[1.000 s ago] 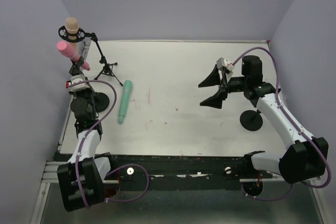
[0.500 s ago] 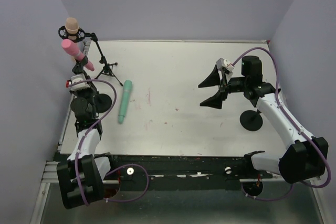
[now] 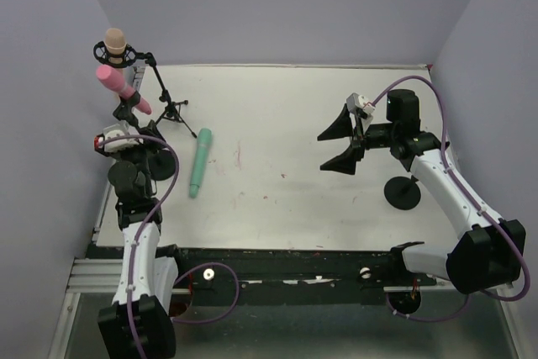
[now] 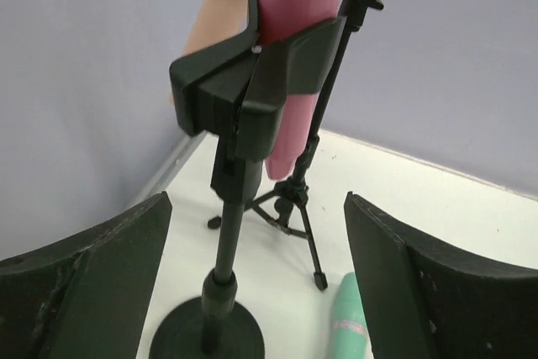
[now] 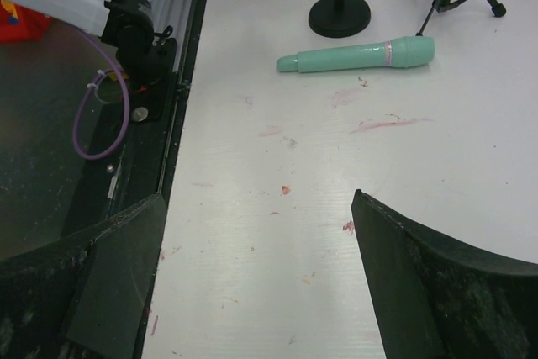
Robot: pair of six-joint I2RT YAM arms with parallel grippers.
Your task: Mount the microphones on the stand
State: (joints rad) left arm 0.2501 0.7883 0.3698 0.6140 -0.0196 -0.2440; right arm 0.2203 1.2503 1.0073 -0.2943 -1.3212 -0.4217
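Observation:
The pink microphone (image 3: 118, 86) (image 4: 298, 31) sits tilted in the black clip (image 4: 244, 90) of the round-base stand (image 3: 161, 160) (image 4: 206, 334) at far left. Behind it, the peach microphone (image 3: 115, 43) stands in the tripod stand (image 3: 172, 110) (image 4: 290, 208). The teal microphone (image 3: 200, 162) (image 4: 346, 321) (image 5: 357, 55) lies flat on the table. My left gripper (image 3: 133, 147) (image 4: 254, 208) is open just in front of the clipped stand, holding nothing. My right gripper (image 3: 340, 142) (image 5: 256, 199) hangs open over the right half of the table, empty.
A second round-base stand (image 3: 403, 192) with no microphone stands at the right, beside my right arm. The table's left edge and the lavender wall (image 3: 50, 124) are close to the left stands. The dark rail (image 3: 277, 262) runs along the near edge.
My left gripper has opened, let go of the pink microphone and drawn back toward the near edge. The pink microphone stays in the clip, tilted about the same as before. The right arm has not moved.

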